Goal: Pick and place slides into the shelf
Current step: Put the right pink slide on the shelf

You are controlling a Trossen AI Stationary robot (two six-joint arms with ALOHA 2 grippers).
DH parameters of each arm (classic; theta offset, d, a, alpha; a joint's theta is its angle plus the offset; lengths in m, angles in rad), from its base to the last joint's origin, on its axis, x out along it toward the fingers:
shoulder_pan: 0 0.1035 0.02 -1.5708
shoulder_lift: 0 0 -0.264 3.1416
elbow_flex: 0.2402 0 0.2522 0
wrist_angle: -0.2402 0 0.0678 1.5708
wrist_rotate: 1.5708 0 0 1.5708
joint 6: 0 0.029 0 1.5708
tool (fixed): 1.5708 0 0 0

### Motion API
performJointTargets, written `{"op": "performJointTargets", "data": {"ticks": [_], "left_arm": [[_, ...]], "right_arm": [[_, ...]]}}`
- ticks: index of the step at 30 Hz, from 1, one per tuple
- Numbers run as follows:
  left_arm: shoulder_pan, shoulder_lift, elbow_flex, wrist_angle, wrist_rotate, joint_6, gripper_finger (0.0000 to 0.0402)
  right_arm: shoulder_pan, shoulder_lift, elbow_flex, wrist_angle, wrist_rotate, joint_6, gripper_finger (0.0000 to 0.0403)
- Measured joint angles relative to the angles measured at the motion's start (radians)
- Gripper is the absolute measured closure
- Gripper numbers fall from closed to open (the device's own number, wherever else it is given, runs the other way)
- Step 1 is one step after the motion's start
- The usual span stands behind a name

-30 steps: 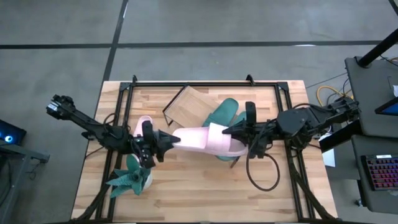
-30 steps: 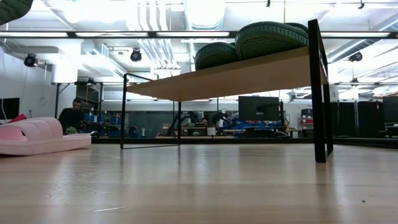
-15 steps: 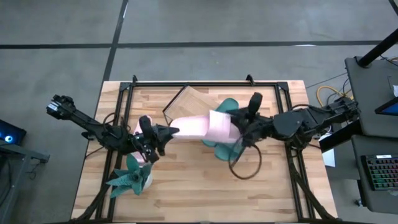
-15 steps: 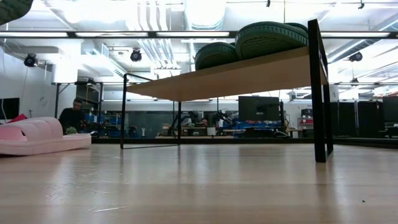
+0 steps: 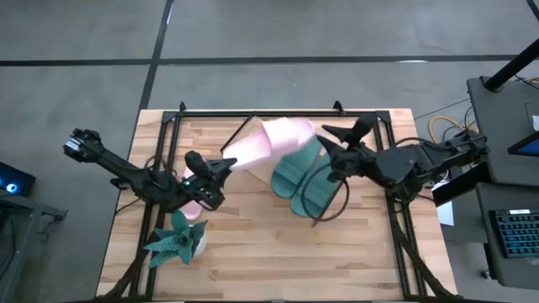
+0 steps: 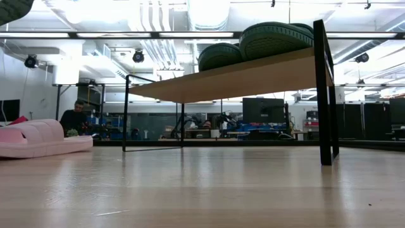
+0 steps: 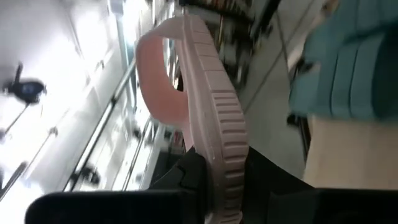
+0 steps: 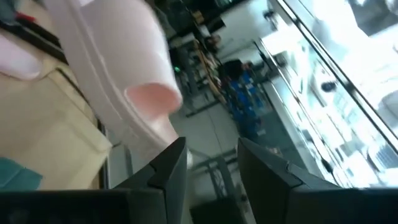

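A pale pink slide (image 5: 265,145) hangs in the air over the shelf (image 5: 244,135). My left gripper (image 5: 222,166) is shut on its near-left end. Its strapped end (image 8: 118,81) points to the far right, just ahead of my right gripper (image 5: 330,139). That gripper stands open beside it, with nothing between its fingers (image 8: 168,168). Two dark green slides (image 5: 299,175) lie on the shelf board (image 6: 240,76), side by side. A second pink slide (image 6: 38,139) rests sole down on the table under my left arm. My left gripper pinches the pink slide's sole at the end away from the strap (image 7: 221,177), one finger on each flat face. The fingers come level from the table's left. The slide is lifted clear, strap side up, and reaches out past the fingers toward the far right.
A green leafy toy plant (image 5: 177,240) stands near the table's left front. A black cable loop (image 5: 324,206) hangs under my right arm. The shelf's black wire legs (image 6: 326,95) stand on the tabletop (image 5: 253,261).
My right gripper has opened and let go of the pink slide's strapped end, swinging toward the far edge. My left gripper has turned in place, still shut on the slide. The slide's free end has swung toward the far edge, from lying across the table to slanting over the shelf.
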Motion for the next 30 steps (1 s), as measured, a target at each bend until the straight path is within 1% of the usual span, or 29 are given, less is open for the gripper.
{"op": "performJointTargets", "data": {"ticks": [6,8,12,15,19,22,24,30], "left_arm": [[0.0,0.095,0.0,0.0,-0.223,-0.06,0.0364],[0.0,0.136,-0.001,-0.002,-0.268,-0.087,0.0364],[0.009,0.207,-0.001,-0.004,-0.289,-0.138,0.0364],[0.04,0.246,-0.001,-0.003,-0.298,-0.198,0.0364],[0.103,0.27,-0.005,-0.009,-0.337,-0.294,0.0364],[0.143,0.27,-0.007,-0.015,-0.345,-0.356,0.0364],[0.154,0.266,-0.009,-0.058,-0.348,-0.409,0.0364],[0.161,0.257,-0.037,-0.26,-0.348,-0.626,0.0364]], "right_arm": [[0.0,0.001,0.0,-0.001,0.01,0.058,0.0275],[0.0,0.001,0.0,0.0,0.01,0.062,0.0275],[0.0,0.001,0.0,-0.001,0.009,0.099,0.0273],[0.0,0.001,0.0,-0.001,0.009,0.111,0.0275],[0.0,0.001,-0.002,-0.003,0.008,0.111,0.028],[-0.001,0.001,-0.004,-0.003,0.008,0.111,0.0282],[-0.003,0.001,-0.006,-0.003,0.007,0.111,0.0282],[-0.02,0.001,-0.01,-0.007,0.007,0.111,0.0281]]}}
